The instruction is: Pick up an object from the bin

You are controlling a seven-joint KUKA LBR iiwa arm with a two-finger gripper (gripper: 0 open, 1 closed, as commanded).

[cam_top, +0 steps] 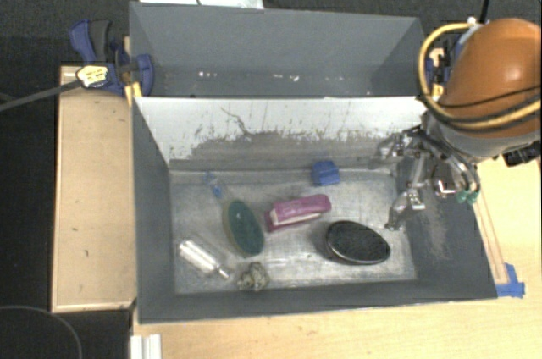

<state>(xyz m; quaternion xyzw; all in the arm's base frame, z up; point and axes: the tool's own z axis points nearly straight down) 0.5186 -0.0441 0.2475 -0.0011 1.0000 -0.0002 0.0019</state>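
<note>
Hanging at the right end of the grey metal bin (152,205), the gripper (403,209) of the arm sits low above the bin floor, beneath the wrist's rounded orange cover (495,65) and its looped cables. Whether the gripper is spread or pressed together cannot be told from this angle. Nearest to it lies a black oval disc (357,244), flat on the floor toward the front right, just left of the gripper and slightly nearer the front wall. Further left, a pink oblong piece (298,211) rests near the middle of the floor, with a small blue block (324,173) behind it by the back wall. A dark green oval piece (245,228) lies just left of the pink one. Toward the front left corner are a clear tube (201,256) and, beside it, a crumpled grey-brown scrap (251,277).
</note>
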